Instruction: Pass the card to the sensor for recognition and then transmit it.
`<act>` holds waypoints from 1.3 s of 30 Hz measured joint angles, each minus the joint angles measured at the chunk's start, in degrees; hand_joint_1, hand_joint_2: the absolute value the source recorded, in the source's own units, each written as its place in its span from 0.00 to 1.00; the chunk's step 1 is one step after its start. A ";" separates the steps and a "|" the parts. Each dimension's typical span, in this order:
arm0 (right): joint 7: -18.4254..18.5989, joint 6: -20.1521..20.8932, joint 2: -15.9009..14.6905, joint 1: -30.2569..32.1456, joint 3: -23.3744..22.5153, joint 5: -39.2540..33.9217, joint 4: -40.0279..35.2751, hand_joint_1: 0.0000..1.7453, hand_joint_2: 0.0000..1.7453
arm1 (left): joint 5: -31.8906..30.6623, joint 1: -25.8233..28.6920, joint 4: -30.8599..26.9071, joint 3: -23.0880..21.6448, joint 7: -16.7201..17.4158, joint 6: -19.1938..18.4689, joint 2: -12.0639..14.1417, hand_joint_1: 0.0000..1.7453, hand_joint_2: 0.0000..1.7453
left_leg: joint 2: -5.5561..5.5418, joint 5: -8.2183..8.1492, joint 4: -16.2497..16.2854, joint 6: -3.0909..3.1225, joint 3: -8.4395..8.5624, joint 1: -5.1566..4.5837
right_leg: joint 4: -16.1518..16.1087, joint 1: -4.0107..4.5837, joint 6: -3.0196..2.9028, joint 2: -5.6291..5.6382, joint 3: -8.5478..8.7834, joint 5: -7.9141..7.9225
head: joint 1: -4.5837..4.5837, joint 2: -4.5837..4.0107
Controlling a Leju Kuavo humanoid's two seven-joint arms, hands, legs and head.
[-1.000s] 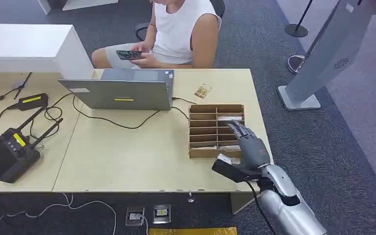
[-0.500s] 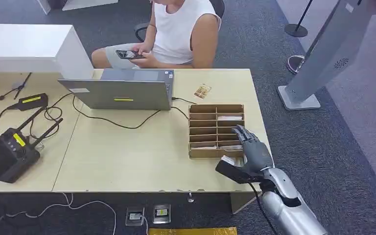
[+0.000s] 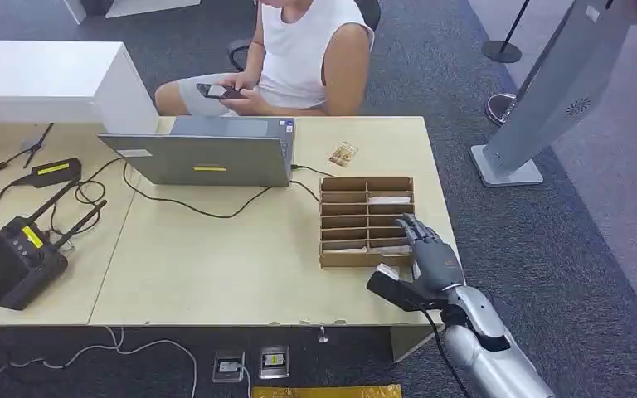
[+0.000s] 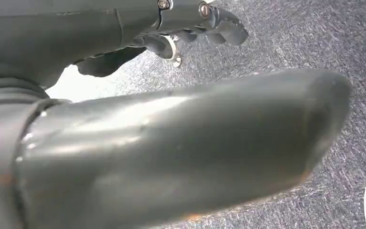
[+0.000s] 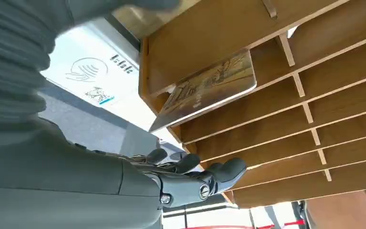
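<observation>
A: Start on the left. What sits there, and why?

B: One black box with aerials, cabled beside one laptop that faces the seated person. I'd guess both serve the person, not the task. Further along, one small patterned card lies loose on the table, just behind the wooden rack.

A: And the rack itself?

B: One wooden rack of two columns of slots, open toward the robot, likely so a hand can draw cards straight out. In the right wrist view one picture card pokes out of its slot, tilted with a corner overhanging. That is probably the task's card, not yet taken. Paler cards lie in a few other slots; I cannot count them surely.

A: The sensor?

B: One white reader with a wave symbol, touching the rack's near wall, so a card needs only a short carry.

A: The hands?

B: The right hand hovers at the rack's near right corner, fingers apart and stretched toward the slots, holding nothing. The left hand hangs over carpet, fingers curled in around nothing.
</observation>
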 joint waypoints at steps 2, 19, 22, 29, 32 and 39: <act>0.04 0.09 0.00 0.00 0.00 -0.13 0.00 0.33 1.00 | -0.02 0.00 0.00 0.00 -0.13 0.00 0.00 0.00 0.00 | 0.00 0.00 0.00 0.00 0.00 0.00 | 0.00 0.00 0.00 0.00 0.01 0.00 | 0.00 0.00; 0.02 0.61 0.20 -0.07 0.02 -0.48 -1.09 1.00 1.00 | -0.57 0.00 0.00 0.00 -0.37 -0.02 0.00 0.00 0.00 | 0.00 0.00 0.00 0.00 0.00 0.00 | 0.00 0.00 0.00 0.00 0.01 0.00 | 0.00 0.00; 0.02 0.72 0.33 -0.24 0.04 -0.48 -1.11 1.00 1.00 | -0.55 0.00 0.00 0.00 -0.42 0.00 0.00 0.00 0.00 | 0.00 0.00 0.00 0.00 -0.01 0.00 | 0.00 0.00 0.00 -0.01 0.01 0.00 | 0.00 0.00; -0.17 1.05 0.57 -0.98 0.09 -0.48 -1.11 1.00 1.00 | -0.52 0.00 0.00 0.00 -0.50 -0.02 0.00 0.00 0.00 | 0.00 0.00 0.00 0.00 0.00 0.00 | 0.00 0.00 0.00 -0.02 0.01 0.00 | 0.00 0.00; -0.22 1.07 0.57 -0.99 0.09 -0.48 -1.11 1.00 1.00 | -0.50 0.00 0.00 0.00 -0.53 -0.02 0.00 0.00 0.00 | 0.00 0.00 0.00 0.00 0.00 0.00 | 0.00 0.00 0.00 -0.01 0.01 0.00 | 0.00 0.00; -0.30 1.18 0.57 -1.24 0.09 -0.50 -1.11 1.00 1.00 | -0.42 0.00 0.00 0.00 -0.57 -0.02 0.00 0.00 0.00 | 0.00 0.00 0.00 0.00 0.00 0.00 | 0.00 0.00 0.00 -0.02 0.01 0.00 | 0.00 0.00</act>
